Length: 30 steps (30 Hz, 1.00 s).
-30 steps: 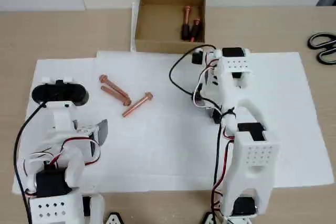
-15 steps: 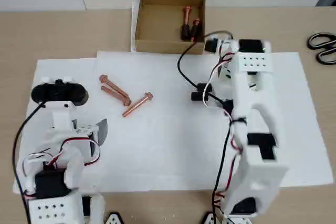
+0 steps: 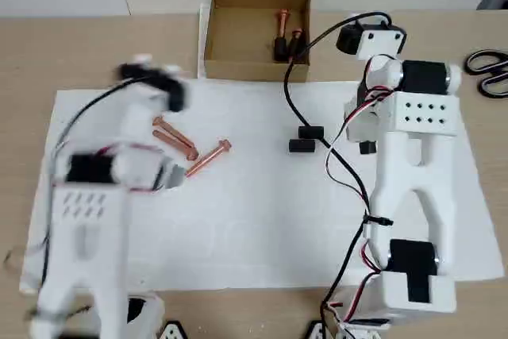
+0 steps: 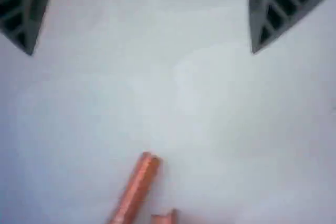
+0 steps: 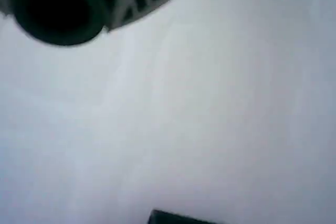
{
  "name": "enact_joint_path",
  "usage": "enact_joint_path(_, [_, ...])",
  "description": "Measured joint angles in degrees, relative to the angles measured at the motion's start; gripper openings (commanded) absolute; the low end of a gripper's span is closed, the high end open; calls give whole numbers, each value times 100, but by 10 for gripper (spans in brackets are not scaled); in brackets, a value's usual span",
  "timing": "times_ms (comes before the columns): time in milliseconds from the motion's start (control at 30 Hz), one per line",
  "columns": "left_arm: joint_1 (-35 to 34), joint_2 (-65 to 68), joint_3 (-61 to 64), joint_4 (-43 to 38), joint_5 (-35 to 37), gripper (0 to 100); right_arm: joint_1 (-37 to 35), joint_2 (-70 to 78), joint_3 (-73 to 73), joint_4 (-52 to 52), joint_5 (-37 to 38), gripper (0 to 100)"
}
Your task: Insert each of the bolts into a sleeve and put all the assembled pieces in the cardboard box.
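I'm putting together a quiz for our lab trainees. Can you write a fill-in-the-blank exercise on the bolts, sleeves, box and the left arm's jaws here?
1. The cardboard box holds ___ assembled pieces.
2. On the white paper lie ___ loose bolts.
3. The left gripper has its jaws ___, above the tip of a bolt.
4. The two sleeves near the paper's middle are ___ in colour.

Missing words: two; three; open; black.
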Motion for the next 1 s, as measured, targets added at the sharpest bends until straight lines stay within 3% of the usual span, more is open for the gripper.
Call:
enact_joint_path(200, [738, 2189, -1459, -9, -440, 250, 0, 0, 237, 9, 0, 4])
enact_joint_path(467, [800, 4378, -2945, -9, -1160, 250, 0, 0, 237, 9, 0, 4])
enact_joint_path(1000, [774, 6180, -4299, 0, -1292, 224, 0, 0, 237, 9, 0, 4])
